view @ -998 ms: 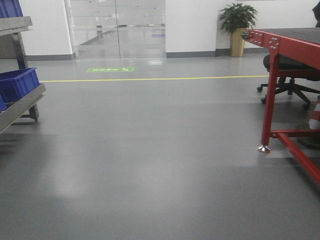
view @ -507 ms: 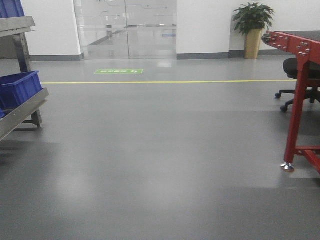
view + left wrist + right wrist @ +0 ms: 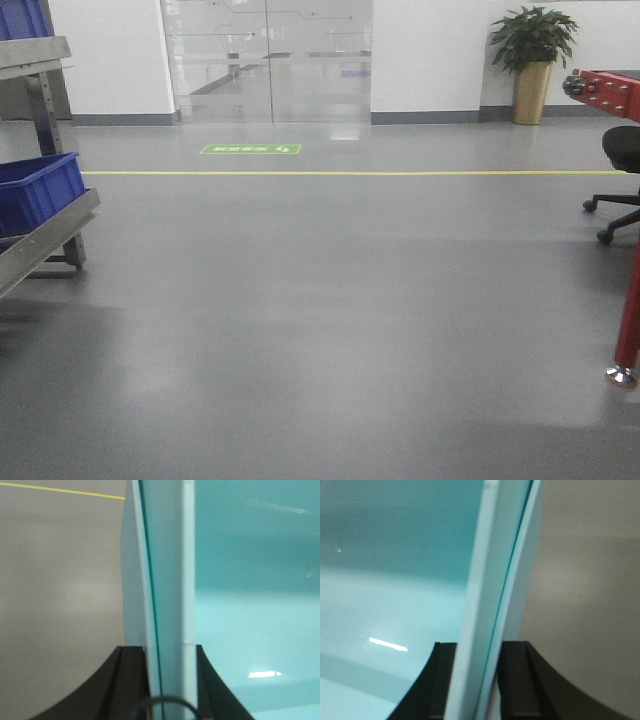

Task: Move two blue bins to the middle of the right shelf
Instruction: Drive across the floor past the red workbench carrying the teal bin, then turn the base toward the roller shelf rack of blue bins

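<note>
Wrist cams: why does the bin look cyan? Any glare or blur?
Left wrist: likely overexposed, the held bin washes to pale cyan, wall edge soft, small glare patch inside it. Right wrist: same cast, wall blurrier, one glare streak. Front view: sharper, shelf bin reads true blue, floor sheen only.

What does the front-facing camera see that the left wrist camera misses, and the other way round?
Only the front-facing view shows the room: a metal shelf rack with a blue crate on it at left, glass doors, a potted plant, a red table and an office chair at right. Only the left wrist view shows the left gripper, its dark fingers closed on the wall of the held bin, which looks pale teal there. Both show the grey floor and its yellow line.
</note>
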`<state>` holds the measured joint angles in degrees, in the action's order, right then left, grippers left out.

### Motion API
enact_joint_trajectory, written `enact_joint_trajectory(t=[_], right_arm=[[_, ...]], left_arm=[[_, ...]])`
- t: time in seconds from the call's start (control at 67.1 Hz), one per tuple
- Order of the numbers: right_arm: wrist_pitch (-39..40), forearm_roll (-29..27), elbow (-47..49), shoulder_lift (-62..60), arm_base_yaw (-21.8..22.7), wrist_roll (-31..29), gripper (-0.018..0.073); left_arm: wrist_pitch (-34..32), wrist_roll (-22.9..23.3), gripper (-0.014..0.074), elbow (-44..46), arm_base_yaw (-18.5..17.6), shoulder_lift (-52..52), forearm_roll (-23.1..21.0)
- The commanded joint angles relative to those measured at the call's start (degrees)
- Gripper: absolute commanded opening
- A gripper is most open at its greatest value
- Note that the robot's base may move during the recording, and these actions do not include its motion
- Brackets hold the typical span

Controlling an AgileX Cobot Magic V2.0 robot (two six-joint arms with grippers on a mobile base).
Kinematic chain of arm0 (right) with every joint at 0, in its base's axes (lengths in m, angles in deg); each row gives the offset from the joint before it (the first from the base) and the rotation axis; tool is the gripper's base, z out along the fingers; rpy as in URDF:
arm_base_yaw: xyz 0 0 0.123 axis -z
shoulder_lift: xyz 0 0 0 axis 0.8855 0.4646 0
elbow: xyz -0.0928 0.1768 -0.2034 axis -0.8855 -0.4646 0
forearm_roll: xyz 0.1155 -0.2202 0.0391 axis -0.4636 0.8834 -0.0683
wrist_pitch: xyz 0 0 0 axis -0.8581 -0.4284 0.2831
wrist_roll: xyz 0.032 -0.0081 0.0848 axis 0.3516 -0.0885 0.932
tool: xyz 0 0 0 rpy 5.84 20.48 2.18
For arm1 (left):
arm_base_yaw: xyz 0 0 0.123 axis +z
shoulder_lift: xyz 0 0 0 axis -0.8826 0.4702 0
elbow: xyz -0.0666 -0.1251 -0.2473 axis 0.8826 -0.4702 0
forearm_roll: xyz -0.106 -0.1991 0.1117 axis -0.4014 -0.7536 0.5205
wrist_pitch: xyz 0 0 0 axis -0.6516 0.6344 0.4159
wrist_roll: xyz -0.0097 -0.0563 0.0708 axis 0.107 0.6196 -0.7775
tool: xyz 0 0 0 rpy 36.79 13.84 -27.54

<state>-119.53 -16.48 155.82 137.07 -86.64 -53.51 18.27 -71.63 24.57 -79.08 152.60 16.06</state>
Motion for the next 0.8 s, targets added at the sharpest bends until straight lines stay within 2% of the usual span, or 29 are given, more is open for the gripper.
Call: enact_joint_trajectory(t=[0.0,0.79], right_arm=[[2.8,-0.6,1.0,-1.0,-0.1,-1.5,-0.0154],[2.8,-0.6,1.0,-1.0,-0.1,-1.5,-0.0154]], left_arm=[[-7.8,0.3,-0.0111,1.0,0.1,-0.7,-0.7],[-7.8,0.3,-0.0111,1.0,0.1,-0.7,-0.7]])
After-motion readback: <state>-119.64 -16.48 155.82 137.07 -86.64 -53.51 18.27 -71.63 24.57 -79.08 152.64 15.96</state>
